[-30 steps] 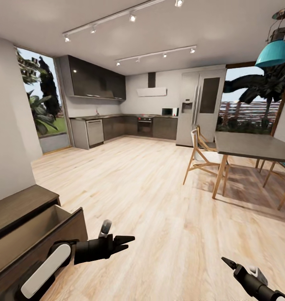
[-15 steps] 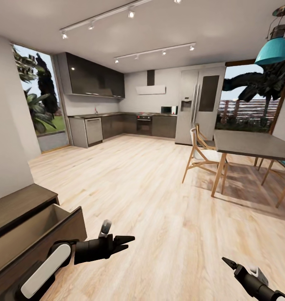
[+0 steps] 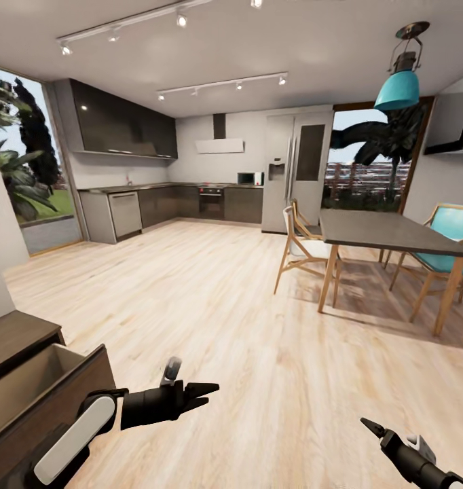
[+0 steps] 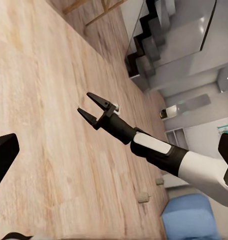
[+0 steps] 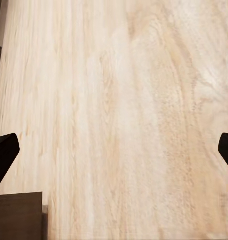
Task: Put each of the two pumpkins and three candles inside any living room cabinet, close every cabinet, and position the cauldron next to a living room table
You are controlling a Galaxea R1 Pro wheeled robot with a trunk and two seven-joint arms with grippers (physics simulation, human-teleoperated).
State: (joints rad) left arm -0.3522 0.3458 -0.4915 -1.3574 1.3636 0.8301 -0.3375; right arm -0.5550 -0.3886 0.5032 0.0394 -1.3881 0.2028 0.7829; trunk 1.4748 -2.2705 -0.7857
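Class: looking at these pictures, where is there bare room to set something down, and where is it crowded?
Free: the wood floor between the open cabinet drawer and the dining table; the drawer looks empty too. Crowded: under that table, among chair legs.

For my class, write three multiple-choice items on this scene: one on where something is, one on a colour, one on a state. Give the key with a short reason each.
1. Where is the cabinet in the head view?
A. lower left, beside the left arm
B. under the dining table
C. against the fridge

2. What colour is the hanging lamp?
A. red
B. teal
C. white

3. What state is the cabinet's drawer in?
A. shut flush
B. pulled open, nothing seen inside
C. open with a pumpkin visible inside

Key:
1 A: the dark wood unit sits at the lower left, next to the left gripper.
2 B: its shade above the dining table is teal.
3 B: the front stands out from the body and the tan inside shows bare.
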